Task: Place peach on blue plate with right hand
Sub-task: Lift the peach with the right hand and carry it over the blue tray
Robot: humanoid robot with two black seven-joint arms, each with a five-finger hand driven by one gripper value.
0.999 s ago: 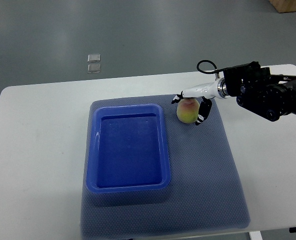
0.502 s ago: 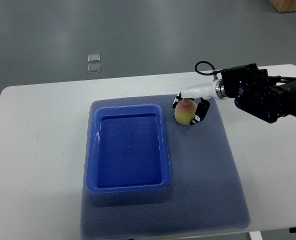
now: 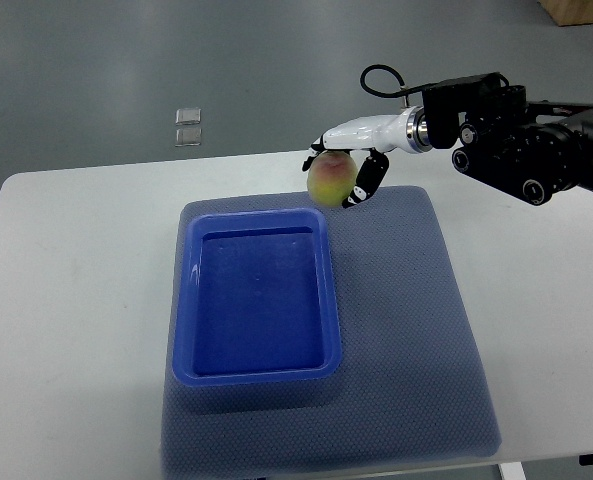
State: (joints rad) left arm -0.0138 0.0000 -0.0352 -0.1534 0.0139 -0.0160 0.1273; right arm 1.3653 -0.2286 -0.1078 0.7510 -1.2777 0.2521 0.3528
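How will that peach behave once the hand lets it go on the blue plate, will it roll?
The peach looks round, so it may roll a little once released. The blue plate has raised walls that would probably stop it. The right hand grips it with only a few fingers, so it seems fairly light.

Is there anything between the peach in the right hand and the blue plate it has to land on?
Nothing visible. The right hand holds the peach just past the blue plate's far right corner, and the plate's inside is bare.
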